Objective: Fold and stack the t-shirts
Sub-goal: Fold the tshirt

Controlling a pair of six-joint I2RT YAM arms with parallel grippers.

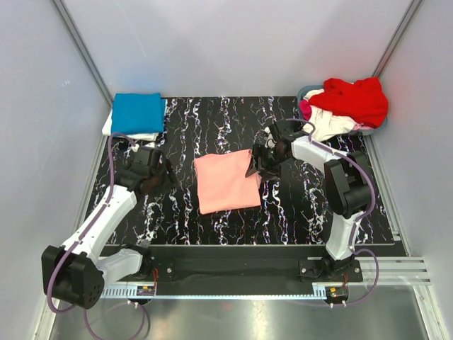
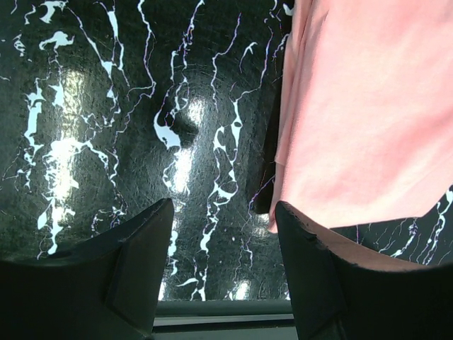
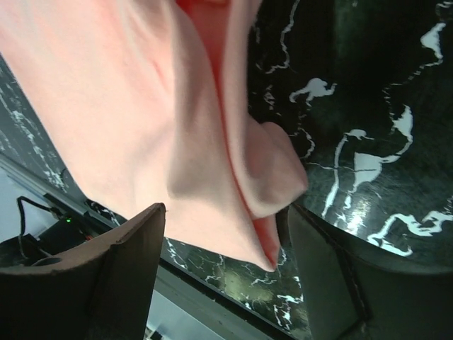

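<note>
The salmon-pink t-shirt [image 1: 225, 183] lies folded in a rough square at the middle of the black marbled table [image 1: 212, 120]. My right gripper [image 1: 256, 164] is at its right edge. In the right wrist view the gripper [image 3: 226, 212] is open, its jaws wide apart, with a folded corner of the pink shirt [image 3: 127, 106] between them. My left gripper [image 1: 168, 173] is over bare table left of the shirt. In the left wrist view it [image 2: 223, 212] is open and empty, and the pink shirt [image 2: 361, 106] lies just past its right finger.
A bright blue shirt [image 1: 138, 112] lies folded on a white one [image 1: 110, 126] at the back left corner. A basket [image 1: 306, 92] at the back right holds a red shirt [image 1: 354, 99], a white one [image 1: 329, 124] and a magenta one [image 1: 305, 110]. Walls enclose the table.
</note>
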